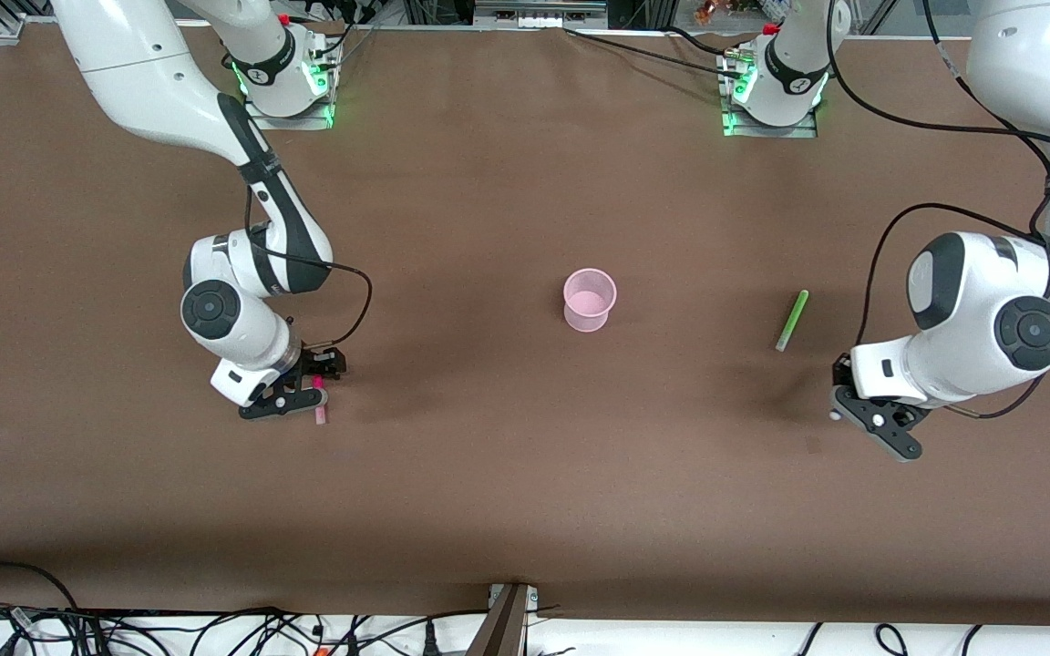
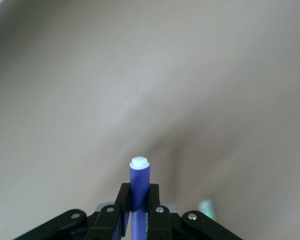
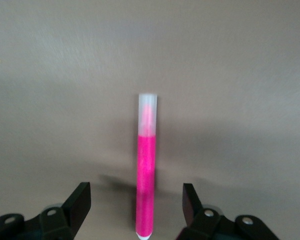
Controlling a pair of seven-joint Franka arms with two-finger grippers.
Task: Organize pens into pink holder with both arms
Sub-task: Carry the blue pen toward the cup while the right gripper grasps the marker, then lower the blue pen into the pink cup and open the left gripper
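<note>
The pink holder [image 1: 590,299] stands upright mid-table. My right gripper [image 1: 311,387] is low over the table toward the right arm's end. Its fingers are open on either side of the magenta-pink pen [image 1: 320,412], which lies flat. The right wrist view shows that pen [image 3: 146,170] between the spread jaws of the gripper [image 3: 136,196], untouched. My left gripper [image 1: 858,410] is toward the left arm's end, shut on the dark purple pen [image 2: 139,182], whose pale tip sticks out past the fingers. The light green pen [image 1: 791,321] lies between the holder and the left gripper. The yellow pen is out of view.
The brown table [image 1: 525,492] reaches to its front edge, where cables [image 1: 215,629] hang. The arm bases [image 1: 766,91] stand along the edge farthest from the front camera.
</note>
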